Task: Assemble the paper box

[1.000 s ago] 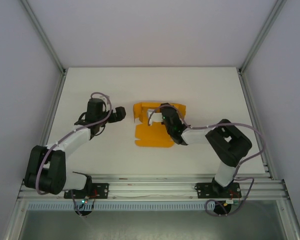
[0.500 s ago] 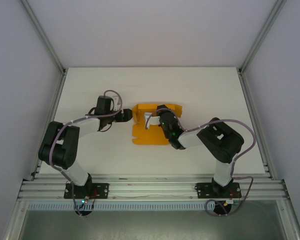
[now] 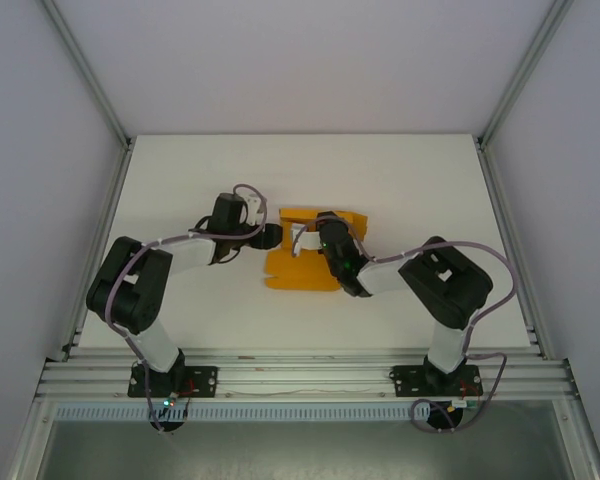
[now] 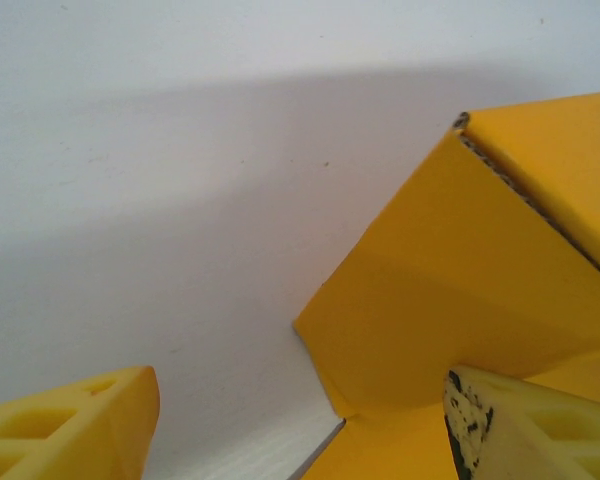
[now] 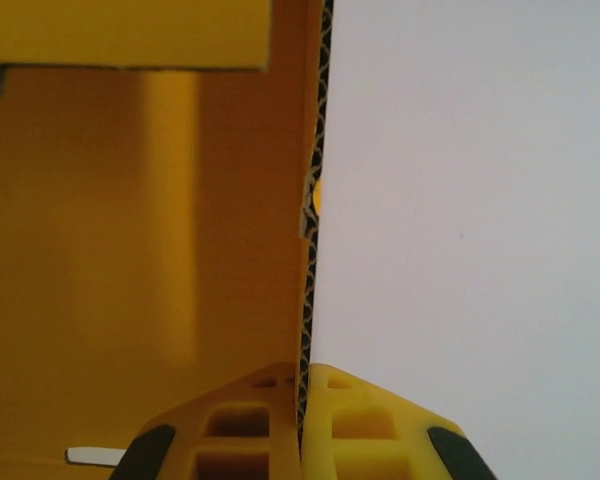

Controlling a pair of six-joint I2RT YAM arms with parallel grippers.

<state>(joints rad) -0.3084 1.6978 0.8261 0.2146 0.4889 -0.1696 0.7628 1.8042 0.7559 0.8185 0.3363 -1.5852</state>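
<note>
Over the last second the left gripper (image 3: 270, 236) has swung in from the 9 o'clock side of the white tabletop (image 3: 400, 180) and now sits against the 9 o'clock edge of the bright orange-yellow, partly folded corrugated-card paper box (image 3: 298, 272). The box itself has slid slightly toward 9 o'clock, while the right gripper (image 3: 325, 235) has hardly moved.

The paper box lies near the middle of the tabletop. Its flat panel stretches toward 6 o'clock and its raised walls stand at the 12 o'clock end.

In the left wrist view the left gripper (image 4: 300, 445) is released, with its yellow fingers (image 4: 70, 430) spread wide. A raised corner of the paper box (image 4: 460, 300) stands just ahead at 2 o'clock, over the pale tabletop (image 4: 130, 150).

In the right wrist view the right gripper (image 5: 302, 400) is clenched on an upright wall of the paper box (image 5: 130, 250). The wall's corrugated edge runs straight up toward 12 o'clock between the two pads. Bare tabletop (image 5: 480, 200) lies on the 3 o'clock side.
</note>
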